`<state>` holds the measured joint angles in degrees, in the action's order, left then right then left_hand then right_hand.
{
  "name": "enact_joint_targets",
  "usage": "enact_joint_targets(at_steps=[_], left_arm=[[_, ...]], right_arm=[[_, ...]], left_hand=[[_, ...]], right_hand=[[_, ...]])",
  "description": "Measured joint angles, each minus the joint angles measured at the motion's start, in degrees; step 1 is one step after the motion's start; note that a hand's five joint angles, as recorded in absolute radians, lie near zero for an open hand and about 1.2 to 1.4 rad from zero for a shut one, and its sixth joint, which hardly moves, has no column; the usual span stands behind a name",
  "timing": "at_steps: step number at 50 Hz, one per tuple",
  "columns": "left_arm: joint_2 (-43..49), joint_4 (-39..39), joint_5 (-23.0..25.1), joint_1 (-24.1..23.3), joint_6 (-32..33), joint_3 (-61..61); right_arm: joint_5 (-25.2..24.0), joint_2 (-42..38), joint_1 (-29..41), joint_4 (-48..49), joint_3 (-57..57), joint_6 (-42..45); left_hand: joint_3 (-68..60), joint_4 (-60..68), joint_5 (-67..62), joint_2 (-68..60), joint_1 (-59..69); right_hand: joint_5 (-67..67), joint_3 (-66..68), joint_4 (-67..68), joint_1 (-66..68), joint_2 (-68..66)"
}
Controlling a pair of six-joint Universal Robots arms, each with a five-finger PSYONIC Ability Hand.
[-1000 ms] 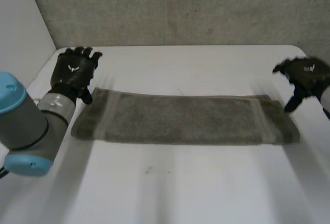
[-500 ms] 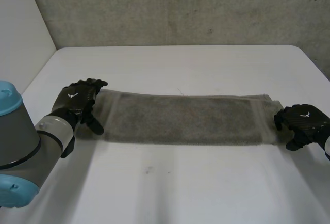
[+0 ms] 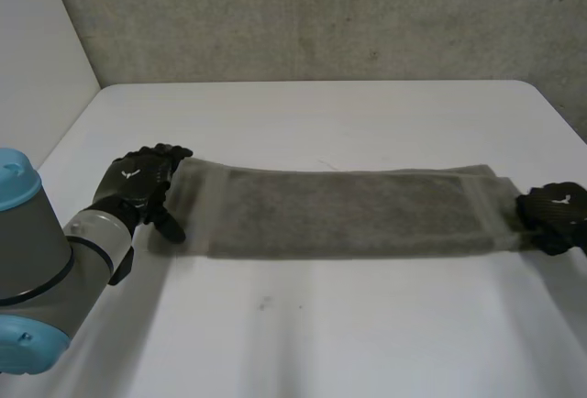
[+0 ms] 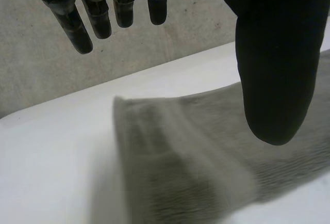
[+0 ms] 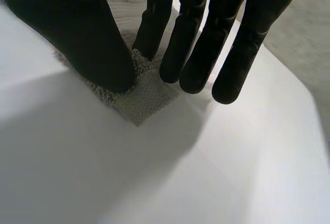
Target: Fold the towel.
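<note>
1 towel, grey, lies flat as a long strip on the white worktop, stretched btwn the 2 hands. Left hand: at one end, fingers straight & spread away from thumb, gripping nothing; towel end just beyond its fingertips. Right hand: at opp. end, thumb & nearest finger pinching the towel corner, other fingers alongside.

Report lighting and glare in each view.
Head view: white table evenly lit, no glare, towel dark against it. Left wrist view: table brightest beside the towel's end. Right wrist view: no glare around the corner pinched by the right hand.
</note>
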<state>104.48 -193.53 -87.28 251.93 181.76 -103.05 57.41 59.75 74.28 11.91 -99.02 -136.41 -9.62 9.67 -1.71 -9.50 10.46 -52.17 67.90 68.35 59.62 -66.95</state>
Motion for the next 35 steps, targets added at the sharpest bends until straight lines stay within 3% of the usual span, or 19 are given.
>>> enact_joint_targets(at_steps=[10, 16, 21, 26, 35], left_arm=[[-0.4, 0.0, 0.0, 0.0, 0.1, -0.2], [-1.2, 0.0, 0.0, 0.1, 0.1, -0.1], [-1.9, 0.1, -0.1, 0.2, 0.0, -0.1], [-2.9, 0.1, -0.4, 0.2, 0.0, -0.2], [-4.0, 0.1, -0.5, 0.3, 0.0, -0.7]], right_arm=[[3.4, 1.3, -10.8, -1.3, 6.6, 0.4], [4.0, 4.6, -8.9, -4.0, 9.4, -0.9], [6.2, 8.1, 1.2, -5.4, 13.0, -4.8], [9.3, 8.7, 18.6, -5.6, 18.7, -9.8], [9.9, -0.2, 47.5, -3.7, 25.4, -11.7]], left_hand=[[0.0, 0.0, 0.0, 0.0, 0.0], [0.0, 0.0, 0.0, 0.0, 0.0], [0.0, 0.0, 0.0, 0.0, 0.0], [0.0, 0.0, 0.0, 0.0, 0.0], [0.0, 0.0, 0.0, 0.0, 0.0]], right_hand=[[-0.4, 0.0, 0.2, 0.0, 0.0], [-0.7, 0.0, 0.2, 0.0, 0.0], [-1.2, 0.2, 0.2, 0.0, 0.0], [-1.3, 0.3, 0.2, 0.0, 0.0], [-1.3, 0.4, 0.2, 0.0, 0.1]])
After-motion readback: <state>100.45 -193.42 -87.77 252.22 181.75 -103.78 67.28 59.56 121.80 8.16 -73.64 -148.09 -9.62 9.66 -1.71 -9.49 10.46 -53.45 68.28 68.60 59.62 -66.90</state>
